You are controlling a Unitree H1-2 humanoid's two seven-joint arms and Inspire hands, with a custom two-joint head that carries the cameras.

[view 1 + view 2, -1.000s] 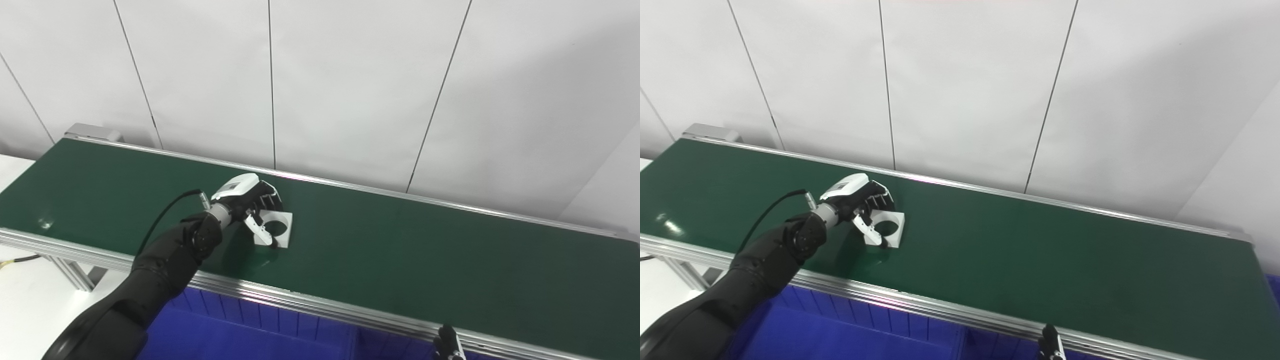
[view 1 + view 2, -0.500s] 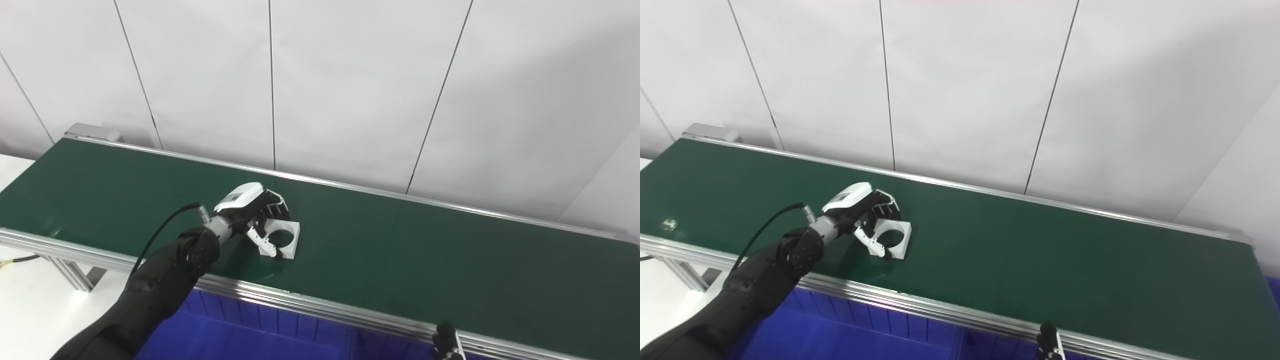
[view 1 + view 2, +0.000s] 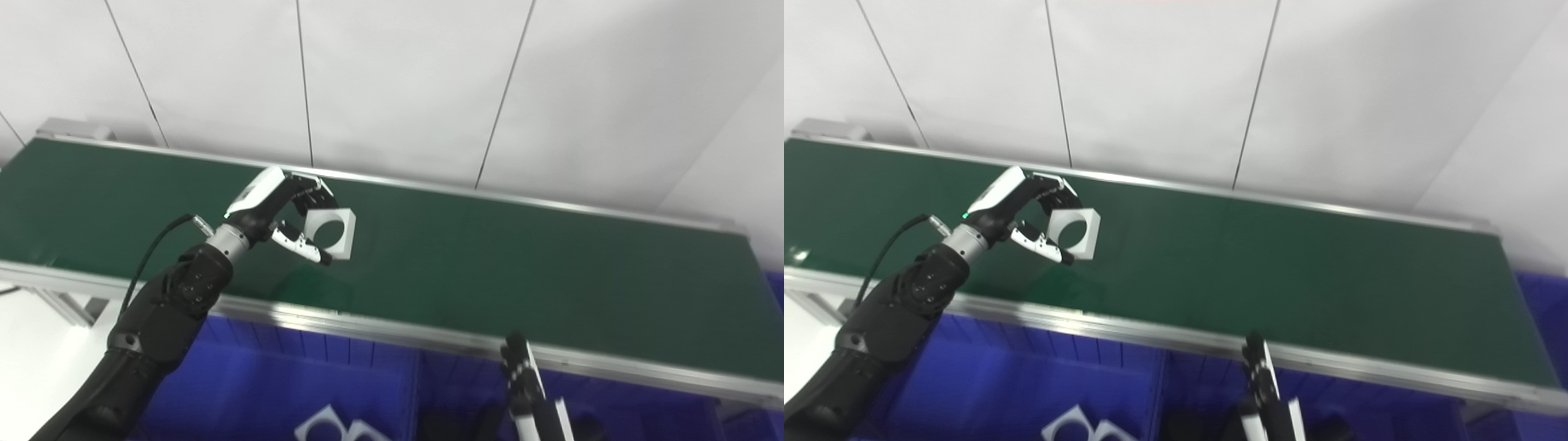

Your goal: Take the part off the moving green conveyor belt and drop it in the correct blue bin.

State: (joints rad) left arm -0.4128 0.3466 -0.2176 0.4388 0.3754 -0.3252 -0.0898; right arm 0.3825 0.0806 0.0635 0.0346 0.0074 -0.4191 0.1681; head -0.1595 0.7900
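Part (image 3: 331,233) upright, hole facing camera, above belt (image 3: 490,269); left hand (image 3: 278,211) fingers clamped on it.

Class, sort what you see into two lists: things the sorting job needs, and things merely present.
Needed: left hand holding the white part; green belt; blue bin below, with similar white parts in it.

Merely present: right hand, idle below the belt; white wall; black cable.

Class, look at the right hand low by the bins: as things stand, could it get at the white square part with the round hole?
Probably not without a long reach. The white square part is clamped in the left hand above the green belt, while the right hand sits below the belt's near rail.
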